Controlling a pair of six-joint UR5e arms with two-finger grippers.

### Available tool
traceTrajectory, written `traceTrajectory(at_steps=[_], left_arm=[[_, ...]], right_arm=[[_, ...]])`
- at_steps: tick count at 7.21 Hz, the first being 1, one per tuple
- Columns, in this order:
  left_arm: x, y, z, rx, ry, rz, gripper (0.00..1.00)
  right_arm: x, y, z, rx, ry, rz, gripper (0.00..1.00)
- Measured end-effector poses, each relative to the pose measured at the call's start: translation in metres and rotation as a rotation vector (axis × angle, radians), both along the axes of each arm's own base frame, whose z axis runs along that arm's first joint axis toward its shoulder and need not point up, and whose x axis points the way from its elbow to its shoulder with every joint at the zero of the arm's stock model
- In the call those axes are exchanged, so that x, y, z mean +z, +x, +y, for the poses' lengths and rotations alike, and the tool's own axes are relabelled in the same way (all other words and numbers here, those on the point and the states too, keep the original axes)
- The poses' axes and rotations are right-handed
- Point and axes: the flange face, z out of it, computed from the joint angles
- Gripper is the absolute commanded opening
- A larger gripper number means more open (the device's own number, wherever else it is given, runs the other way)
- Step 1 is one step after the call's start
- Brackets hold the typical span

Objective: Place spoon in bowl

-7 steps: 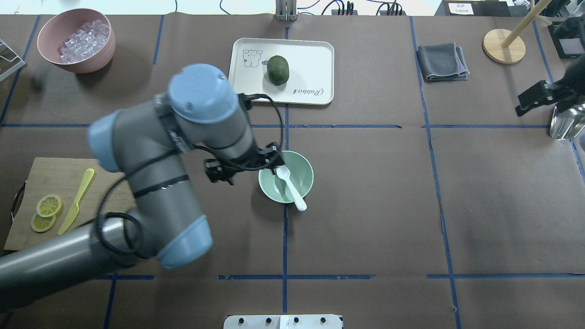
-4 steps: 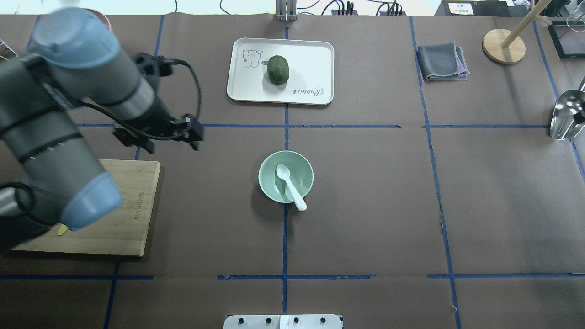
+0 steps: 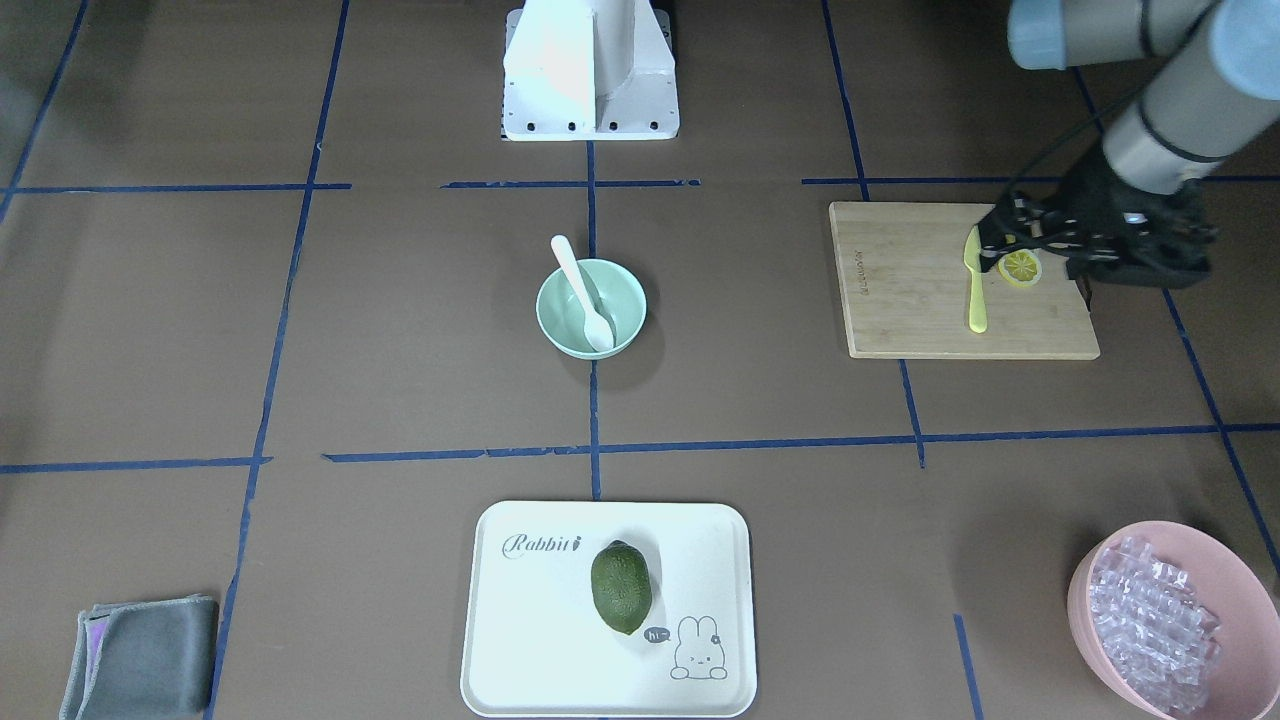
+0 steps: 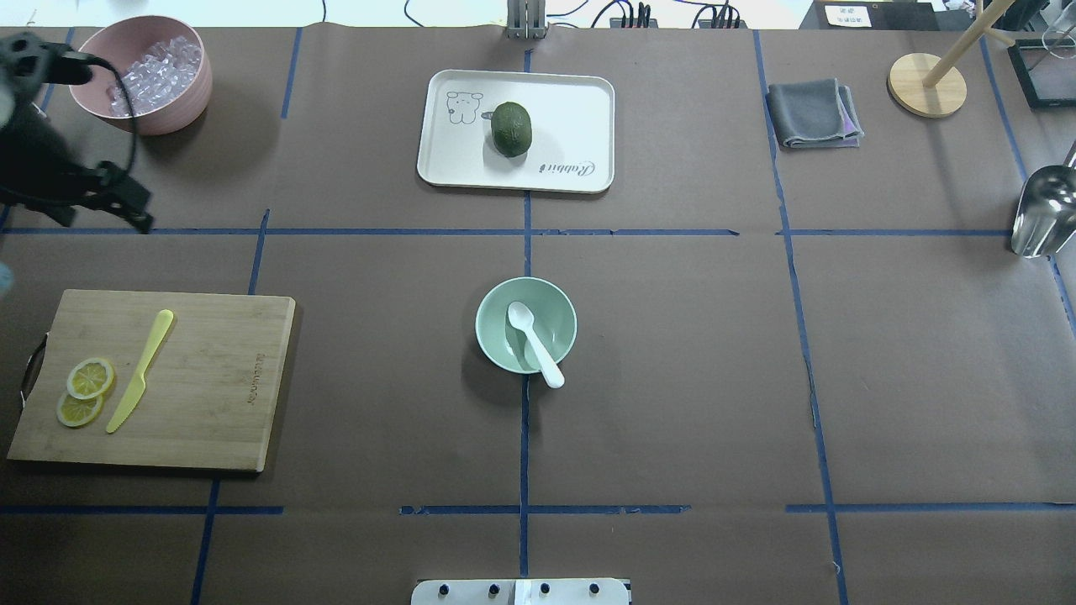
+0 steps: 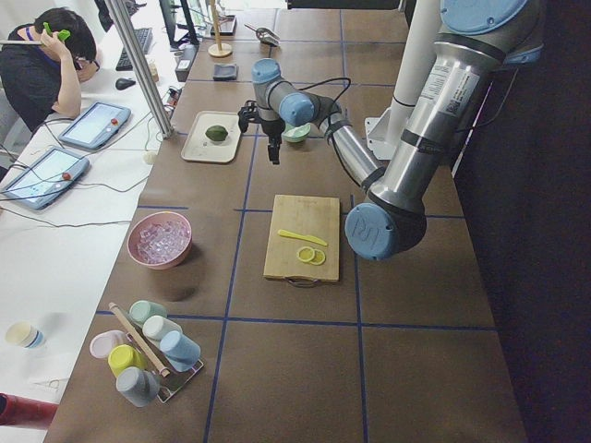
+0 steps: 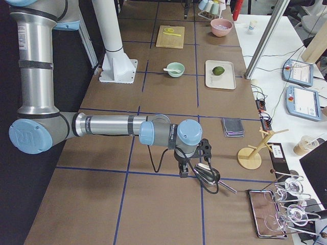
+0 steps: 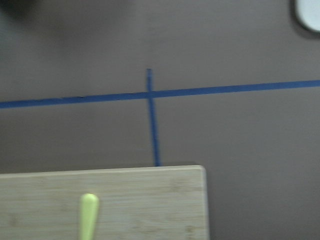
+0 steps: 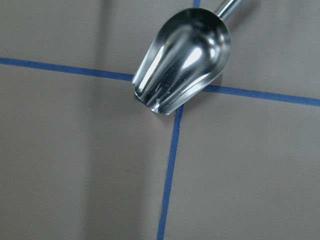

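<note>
The white spoon point(image 4: 531, 340) lies in the mint-green bowl point(image 4: 555, 304) at the table's middle, scoop inside and handle end resting over the near rim. It also shows in the front view, the spoon point(image 3: 582, 288) in the bowl point(image 3: 625, 300). My left gripper point(image 4: 80, 200) is far to the left, beyond the cutting board; in the front view point(image 3: 1095, 255) its jaws stand apart and hold nothing. My right gripper point(image 6: 186, 164) shows only in the right side view, over a metal scoop; it is open.
A white tray point(image 4: 588, 92) with an avocado point(image 4: 512, 128) sits behind the bowl. A pink bowl of clear cubes point(image 4: 143, 76) is back left. A cutting board point(image 4: 210, 378) holds a yellow knife point(image 4: 141, 370) and lemon slices point(image 4: 84, 391). A grey cloth point(image 4: 814, 113), wooden stand point(image 4: 926, 84) and metal scoop point(image 4: 1042, 218) are at right.
My left arm has pulled away from the bowl to the far left. The spoon stays in the bowl. My right gripper has left the overhead view's right edge.
</note>
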Motion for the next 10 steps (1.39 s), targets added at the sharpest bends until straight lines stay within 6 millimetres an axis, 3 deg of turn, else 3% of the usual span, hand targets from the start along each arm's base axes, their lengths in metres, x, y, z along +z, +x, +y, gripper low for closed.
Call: traceTrajectory(at_steps=[2,5,7,9,10], left_arm=[[0.079,-0.087,-0.014,0.025,0.013,0.004,1.0],[0.196,-0.18,-0.022,0.053,0.003,-0.012,1.0],[0.239,-0.209,-0.006,0.054,-0.02,-0.012,1.0],[0.258,-0.242,0.012,0.006,-0.027,-0.007,1.0],[0.267,-0.249,0.022,-0.007,-0.039,-0.006,1.0]], right_arm=[[0.001,0.005,-0.004,0.004,0.006,0.011,1.0],[0.003,0.005,-0.004,0.064,0.029,0.013,1.0],[0.007,0.005,-0.003,0.089,0.023,0.006,1.0],[0.007,0.005,-0.003,0.092,0.023,0.003,1.0],[0.007,0.005,-0.003,0.092,0.023,0.003,1.0]])
